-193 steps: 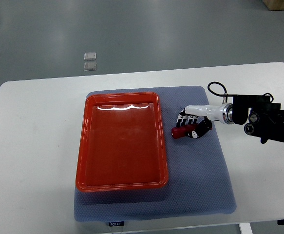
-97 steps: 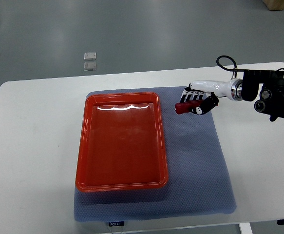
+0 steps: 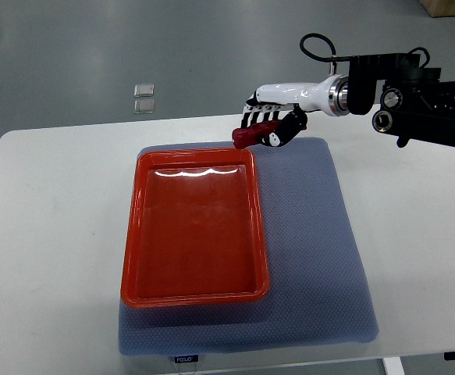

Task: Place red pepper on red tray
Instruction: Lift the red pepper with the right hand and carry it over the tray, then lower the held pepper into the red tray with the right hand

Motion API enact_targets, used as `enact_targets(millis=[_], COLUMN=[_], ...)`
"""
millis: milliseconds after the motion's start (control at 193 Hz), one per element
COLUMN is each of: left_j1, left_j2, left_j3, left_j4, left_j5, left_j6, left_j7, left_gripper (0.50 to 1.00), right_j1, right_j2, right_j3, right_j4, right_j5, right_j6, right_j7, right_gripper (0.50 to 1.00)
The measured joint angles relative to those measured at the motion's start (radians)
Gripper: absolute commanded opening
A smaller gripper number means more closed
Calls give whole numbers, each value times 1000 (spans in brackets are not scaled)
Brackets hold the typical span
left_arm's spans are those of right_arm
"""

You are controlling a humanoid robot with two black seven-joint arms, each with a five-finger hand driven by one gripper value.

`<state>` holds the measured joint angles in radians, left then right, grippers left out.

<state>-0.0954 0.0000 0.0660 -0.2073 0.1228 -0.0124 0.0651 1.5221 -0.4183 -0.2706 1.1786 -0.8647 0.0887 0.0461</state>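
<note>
Counting: one glossy red rectangular plastic tray [image 3: 195,228], one small red pepper [image 3: 252,134], one blue-grey textured mat [image 3: 321,242], one white rounded table [image 3: 47,234], two small clear square objects [image 3: 143,98] on the grey floor beyond the table, one robot hand visible. Right hand [image 3: 272,123], white shell with black-and-white fingers [image 3: 252,117], is curled closed around the red pepper, which sticks out to the left from the grip. Pepper is held up off the surface, at the tray's far right corner, just past the rim in the picture; not in the tray. Tray lies flat on the mat, nothing inside it. Right arm enters from the right edge near the top, black forearm roughly level, white wrist reaching left, fingers pointing left and downward.
</note>
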Motion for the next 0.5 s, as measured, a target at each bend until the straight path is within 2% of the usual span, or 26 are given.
enact_targets(millis=[321,502], left_j1=[0,0], left_j2=[0,0], left_j3=[0,0], left_j4=[-5,-7], left_j5=[0,0], left_j6=[0,0], left_j7=[0,0], left_gripper=[1000,1000], right_j1=[4,-60], right_j2=[300,406], right_j3=[-55,-59], right_j4=[-148,-232], right_j5=[20,19], right_j6=[-25,-29], right_j7=[0,0], right_gripper=[500,500])
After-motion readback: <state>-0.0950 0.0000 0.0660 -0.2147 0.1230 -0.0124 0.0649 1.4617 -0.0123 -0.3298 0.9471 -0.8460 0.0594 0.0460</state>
